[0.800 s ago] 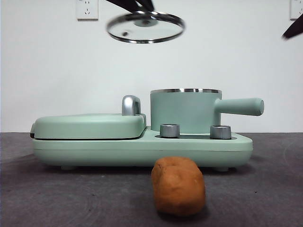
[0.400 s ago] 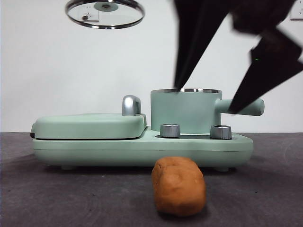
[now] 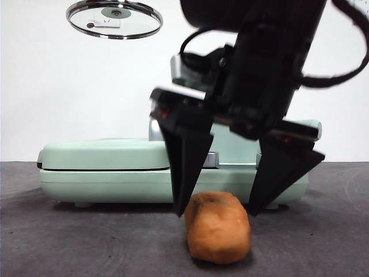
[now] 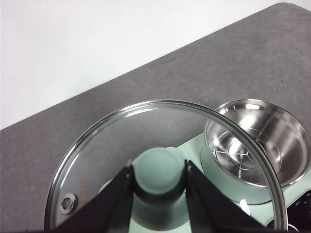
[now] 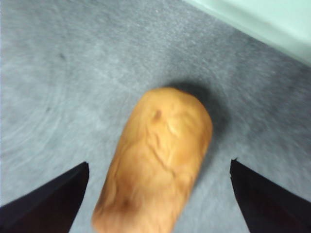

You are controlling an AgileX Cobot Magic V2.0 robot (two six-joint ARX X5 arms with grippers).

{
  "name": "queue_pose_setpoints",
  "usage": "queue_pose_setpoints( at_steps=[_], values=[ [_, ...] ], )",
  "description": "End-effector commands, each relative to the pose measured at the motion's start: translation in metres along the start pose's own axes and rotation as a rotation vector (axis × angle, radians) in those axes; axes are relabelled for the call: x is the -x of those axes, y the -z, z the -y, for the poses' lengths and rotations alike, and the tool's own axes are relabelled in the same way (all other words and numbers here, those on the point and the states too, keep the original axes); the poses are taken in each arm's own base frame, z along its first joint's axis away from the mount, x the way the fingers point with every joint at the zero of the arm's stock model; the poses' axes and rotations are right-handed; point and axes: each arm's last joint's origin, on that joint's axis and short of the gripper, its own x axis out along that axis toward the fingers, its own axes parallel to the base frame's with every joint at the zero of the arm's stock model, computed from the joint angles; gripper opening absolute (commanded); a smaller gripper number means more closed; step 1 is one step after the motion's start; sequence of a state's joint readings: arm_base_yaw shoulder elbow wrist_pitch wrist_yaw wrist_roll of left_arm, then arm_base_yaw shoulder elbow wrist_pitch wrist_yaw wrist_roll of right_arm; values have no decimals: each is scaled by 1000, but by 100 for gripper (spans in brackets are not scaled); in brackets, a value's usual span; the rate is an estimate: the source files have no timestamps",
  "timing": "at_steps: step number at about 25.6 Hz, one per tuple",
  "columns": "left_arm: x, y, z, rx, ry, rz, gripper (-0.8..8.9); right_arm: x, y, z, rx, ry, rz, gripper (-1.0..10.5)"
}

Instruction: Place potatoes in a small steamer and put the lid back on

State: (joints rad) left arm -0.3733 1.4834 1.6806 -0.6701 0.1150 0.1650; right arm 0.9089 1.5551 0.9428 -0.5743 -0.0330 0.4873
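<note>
At lower centre of the front view, the right gripper point(image 3: 219, 210), higher up a second ago, has dropped with jaws wide to straddle the potato point(image 3: 218, 227) lying on the table point(image 3: 69, 242), not yet touching. Upper left, the left gripper point(image 4: 158, 177) holds the lid point(image 3: 114, 18) by its knob, shifted aside, leaving the small steamer point(image 4: 256, 145) open and unobstructed.

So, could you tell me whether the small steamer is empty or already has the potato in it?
Empty. The left wrist view shows the small steamer's bare steel bottom, and the potato lies on the table between the right gripper's open jaws.
</note>
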Motion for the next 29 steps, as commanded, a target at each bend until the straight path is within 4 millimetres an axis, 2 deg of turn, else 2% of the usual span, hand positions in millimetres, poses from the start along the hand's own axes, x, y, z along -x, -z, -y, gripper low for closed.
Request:
queue_pose_setpoints(
  at_steps=[1, 4, 7, 9, 13, 17, 20, 22, 24, 29],
  values=[
    [9, -11, -1, -11, -6, 65, 15, -6, -4, -6, 2, -8, 0, 412],
    [10, -11, -2, -9, -9, 64, 15, -6, -4, -6, 7, -27, -7, 91],
    [10, -10, -3, -9, -11, 56, 15, -5, -4, -7, 3, -44, -13, 66],
    [10, -9, -6, -5, -21, 48, 15, 3, -12, -10, 2, -73, -23, 66],
    [11, -8, -14, 7, -43, 45, 15, 53, -55, -10, 48, -69, 44, 66],
    [11, -7, -17, 12, -51, 41, 15, 116, -107, 13, 44, -51, 230, 66],
    [11, -6, -17, 12, -50, 37, 15, 149, -138, 36, 33, 26, 328, 66],
    [11, -6, -17, 12, -50, 37, 15, 156, -158, 49, 29, 55, 340, 66],
    [11, -6, -17, 12, -50, 37, 15, 154, -171, 56, 21, 71, 335, 66],
    [11, -5, -16, 14, -48, 24, 15, 134, -198, 73, 7, 98, 290, 66]
  ],
)
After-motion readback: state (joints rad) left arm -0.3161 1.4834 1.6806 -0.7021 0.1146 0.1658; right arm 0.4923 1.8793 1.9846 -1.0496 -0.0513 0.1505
